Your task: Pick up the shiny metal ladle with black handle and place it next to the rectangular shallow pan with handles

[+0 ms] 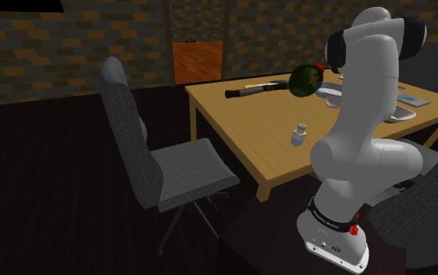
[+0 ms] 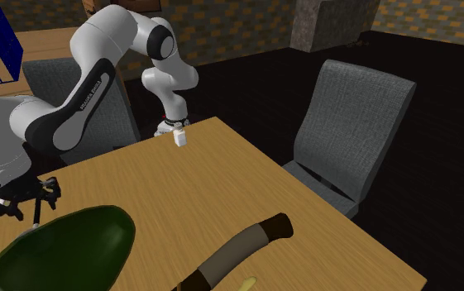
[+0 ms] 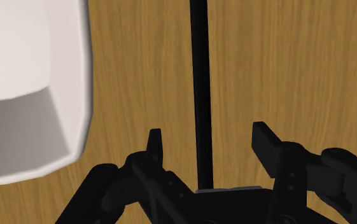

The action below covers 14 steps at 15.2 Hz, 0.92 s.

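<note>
ladle handle (image 3: 200, 95) within pincer (image 3: 209, 135) | pan (image 3: 30, 57) just beside | both on table (image 3: 285, 63)

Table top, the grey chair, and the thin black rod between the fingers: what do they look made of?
table top: wood, matte, with lengthwise grain streaks.
grey chair: likely woven fabric; fine speckled texture, no gloss.
black rod: uniform flat black, no grain or highlights. Could be plastic or coated metal; cannot tell which.

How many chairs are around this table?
3: a chair at the shoulder view's left, a second chair lower right beside the arm, a third chair upper right behind it. Others may be hidden.
</note>
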Available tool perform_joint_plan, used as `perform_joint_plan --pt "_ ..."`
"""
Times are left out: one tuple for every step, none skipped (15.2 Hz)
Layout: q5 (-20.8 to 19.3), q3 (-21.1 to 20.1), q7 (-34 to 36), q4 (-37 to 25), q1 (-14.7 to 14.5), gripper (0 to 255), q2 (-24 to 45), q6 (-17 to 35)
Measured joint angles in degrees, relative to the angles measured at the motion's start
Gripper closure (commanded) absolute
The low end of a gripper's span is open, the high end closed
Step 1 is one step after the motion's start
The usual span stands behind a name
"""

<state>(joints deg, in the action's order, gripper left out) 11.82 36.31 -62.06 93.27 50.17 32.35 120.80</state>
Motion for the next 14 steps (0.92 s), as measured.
perform_joint_plan --pt "0.0 0.0 0.0 0.0 0.0 0 0.0 0.0" --pt "0.0 0.0 0.0 0.0 0.0 0 0.0 0.0" --pt "0.0 0.0 0.0 0.0 0.0 0 0.0 0.0" --pt "0.0 0.0 0.0 0.0 0.0 0 0.0 0.0" --pt "-0.2 0.2 0.1 -0.6 -0.1 0 -0.3 -0.9" --pt "-0.6 0.4 0.4 -1.0 -0.4 0 -0.9 -1.8" --pt "-1.1 0.7 0.7 -1.7 -0.7 0 -1.7 -3.2" --pt "-1.5 0.9 1.1 -2.3 -1.1 0 -2.5 -4.4" --pt "-1.7 1.0 1.1 -2.6 -1.2 0 -2.8 -5.0" --pt "-1.8 1.1 1.1 -2.9 -1.2 0 -2.9 -5.4" --pt "-1.8 1.1 1.1 -3.1 -1.1 0 -2.9 -5.6" --pt "-1.8 1.1 1.1 -3.1 -1.1 0 -2.9 -5.7" --pt "-1.8 1.1 1.1 -3.2 -1.1 0 -2.9 -5.8" --pt "-1.8 1.1 1.1 -3.2 -1.1 0 -2.9 -5.8"
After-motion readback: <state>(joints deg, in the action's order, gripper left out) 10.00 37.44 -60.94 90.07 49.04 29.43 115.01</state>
